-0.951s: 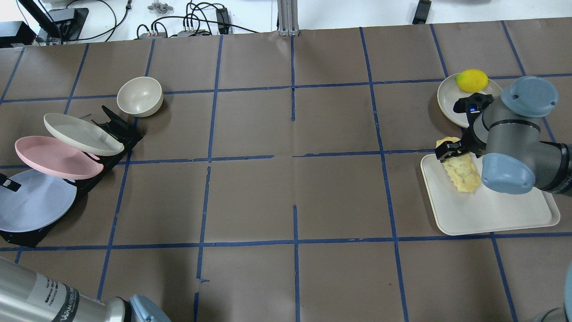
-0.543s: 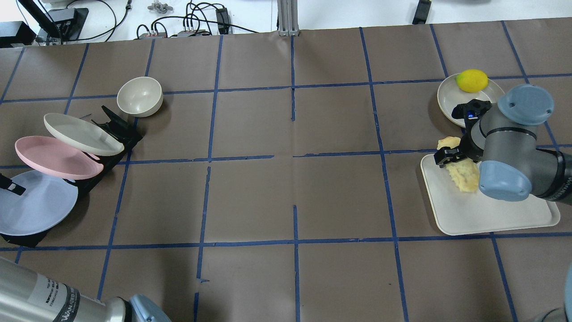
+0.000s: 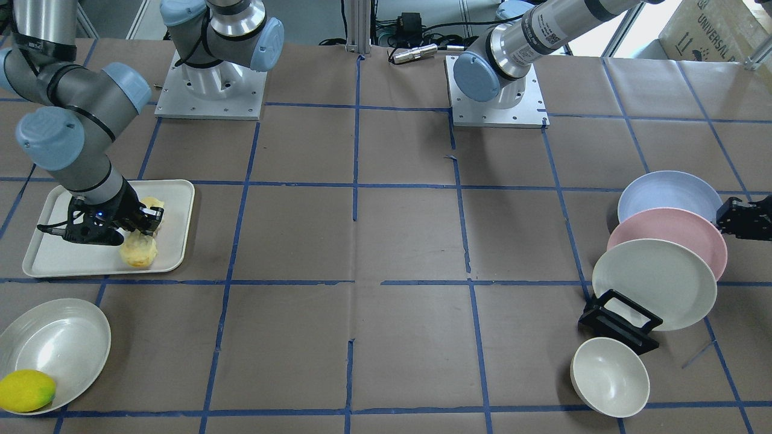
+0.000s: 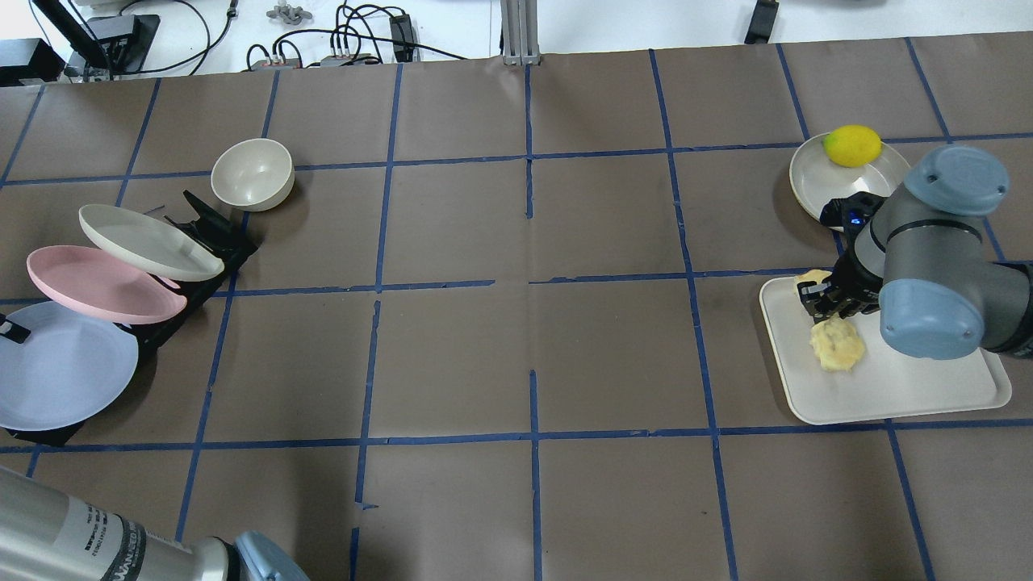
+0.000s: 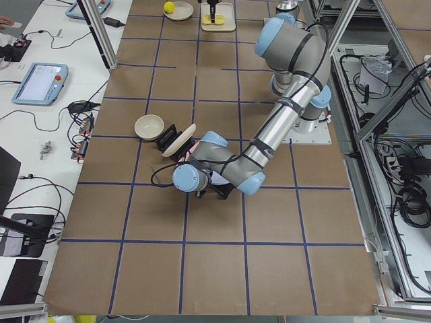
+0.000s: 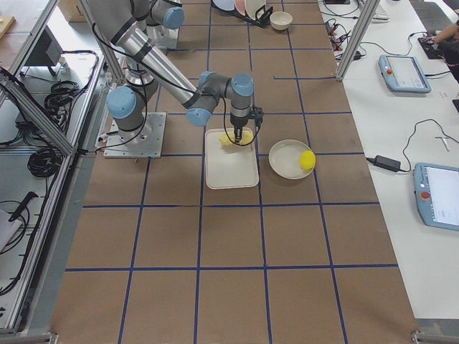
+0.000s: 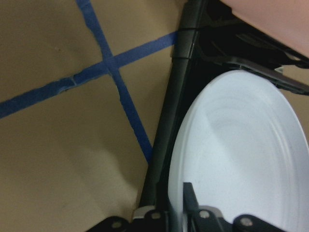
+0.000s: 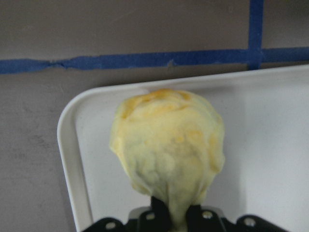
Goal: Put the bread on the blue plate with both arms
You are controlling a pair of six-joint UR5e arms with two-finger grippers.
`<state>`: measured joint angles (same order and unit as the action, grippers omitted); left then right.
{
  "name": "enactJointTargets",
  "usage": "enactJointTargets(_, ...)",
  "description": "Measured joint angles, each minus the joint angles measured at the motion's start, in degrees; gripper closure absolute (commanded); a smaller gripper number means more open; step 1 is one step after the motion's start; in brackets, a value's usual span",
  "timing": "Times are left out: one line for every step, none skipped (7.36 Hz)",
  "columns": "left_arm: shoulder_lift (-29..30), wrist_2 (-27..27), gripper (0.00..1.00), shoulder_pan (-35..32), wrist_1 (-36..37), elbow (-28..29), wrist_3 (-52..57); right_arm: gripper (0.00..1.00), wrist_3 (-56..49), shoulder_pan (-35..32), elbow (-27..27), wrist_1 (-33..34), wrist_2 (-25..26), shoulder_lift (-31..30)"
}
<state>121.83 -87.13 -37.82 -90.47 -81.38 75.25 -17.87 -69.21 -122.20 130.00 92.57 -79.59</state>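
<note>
The right pincer (image 4: 827,300) is closing on the middle of the bread (image 4: 838,347), whose long axis sticks out past both jaws, over the tray (image 4: 912,395). Far across the bench, to this pincer's left, the left pincer (image 4: 14,332) grips the rim of the blue plate (image 4: 60,375), well apart from the bread

On my feeds I count one blue plate (image 4: 60,375), one pink plate (image 4: 97,284), one off-white plate (image 4: 145,240), one black rack (image 4: 219,236), one bowl (image 4: 252,173), one dish (image 4: 819,184), one lemon (image 4: 852,145), one bread (image 4: 838,347), one tray (image 4: 888,391), one left arm (image 4: 81,532) and one right arm (image 4: 928,242).
</note>
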Motion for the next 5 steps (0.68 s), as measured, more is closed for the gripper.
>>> enactJointTargets(-2.4,-0.2,0.92,0.0,-2.5,-0.2,0.0,0.93,0.7,0.0,4.3,-7.6,0.0,-0.7)
enactJointTargets(-5.3,-0.6,0.92,0.1,-4.6,-0.8,0.1,0.95,1.0,-0.1,9.2,-15.8,-0.1,-1.6)
enactJointTargets(-7.9,-1.1,0.92,0.3,-6.9,-1.4,0.0,0.95,1.3,-0.3,14.6,-24.3,-0.3,-2.9)
enactJointTargets(-10.5,-1.3,0.92,0.4,-10.2,-1.8,-0.5,0.95,1.9,-0.8,20.3,-32.3,-0.7,-3.9)
enactJointTargets(-13.8,-1.4,0.92,0.3,-14.1,-2.3,-1.9,0.95,3.8,-2.1,26.6,-39.6,-1.1,-3.9)
